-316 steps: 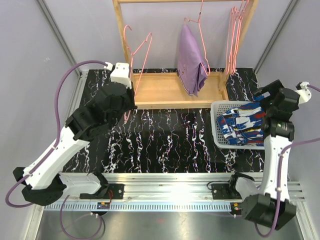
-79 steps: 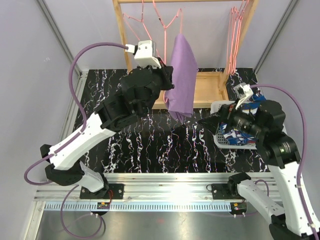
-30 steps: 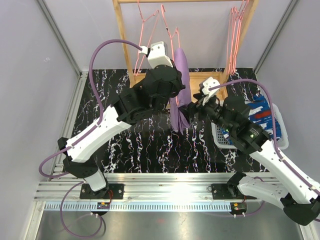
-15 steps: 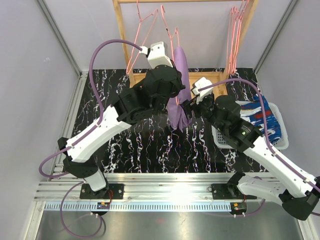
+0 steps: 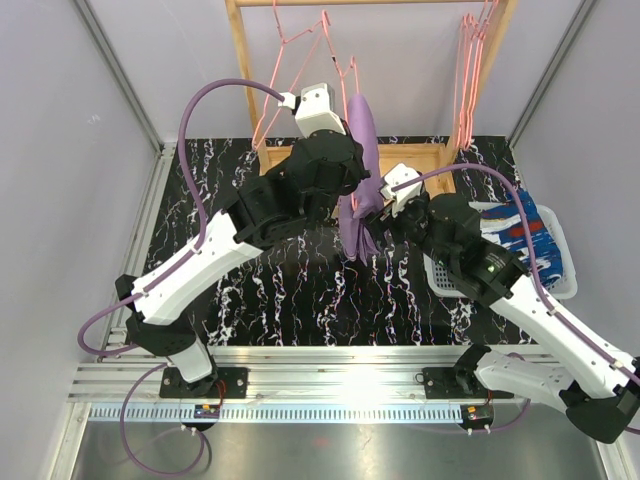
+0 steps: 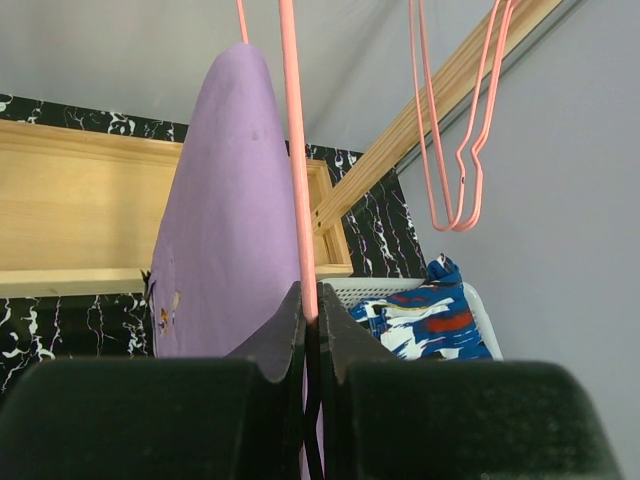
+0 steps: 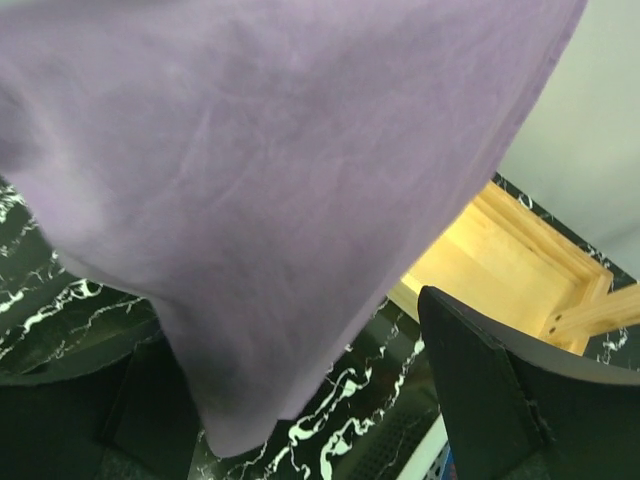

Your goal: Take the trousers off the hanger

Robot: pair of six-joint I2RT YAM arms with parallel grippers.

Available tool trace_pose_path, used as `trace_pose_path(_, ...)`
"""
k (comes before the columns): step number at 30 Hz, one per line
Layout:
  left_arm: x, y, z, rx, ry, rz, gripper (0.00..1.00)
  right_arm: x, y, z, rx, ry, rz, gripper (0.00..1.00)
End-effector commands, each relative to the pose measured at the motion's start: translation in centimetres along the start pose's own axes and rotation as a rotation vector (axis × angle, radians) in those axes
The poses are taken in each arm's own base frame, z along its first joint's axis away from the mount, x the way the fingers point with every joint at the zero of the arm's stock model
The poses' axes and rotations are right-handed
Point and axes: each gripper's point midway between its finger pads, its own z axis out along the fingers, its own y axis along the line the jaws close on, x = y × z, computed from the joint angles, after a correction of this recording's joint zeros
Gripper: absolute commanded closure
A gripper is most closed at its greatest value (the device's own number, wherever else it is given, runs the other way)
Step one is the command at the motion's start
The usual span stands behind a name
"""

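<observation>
Lilac cloth is what remains: the plain lilac trousers (image 5: 360, 170) hang folded over a pink wire hanger (image 6: 296, 200) at about 12 o'clock over the surface, just in front of the wooden rack (image 5: 245, 80). The left claw (image 6: 311, 305) is pinched together on the hanger's wire, holding it up. The right claw (image 7: 315, 400) stands with its jaws apart around the lower hem, not yet closed on it. By my reading the job is half done: the dark blue patterned trousers (image 5: 520, 235) lie in the white basket (image 5: 440, 280) at 3 o'clock, and the lilac pair has yet to be gripped and drawn off. The surface (image 5: 300, 290) is black with white marbling. Pale grey walls close it in, and spare pink hangers (image 5: 468, 70) dangle at 1 o'clock.
</observation>
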Motion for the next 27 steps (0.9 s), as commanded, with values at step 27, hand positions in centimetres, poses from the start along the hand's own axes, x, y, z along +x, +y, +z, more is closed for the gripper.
trace_pose_path(27,-8.2,-1.5,-3.9,0.119,-0.157,-0.237,1.00,-2.6,-3.6,2.1,0.240,-0.188,0.078,0.29)
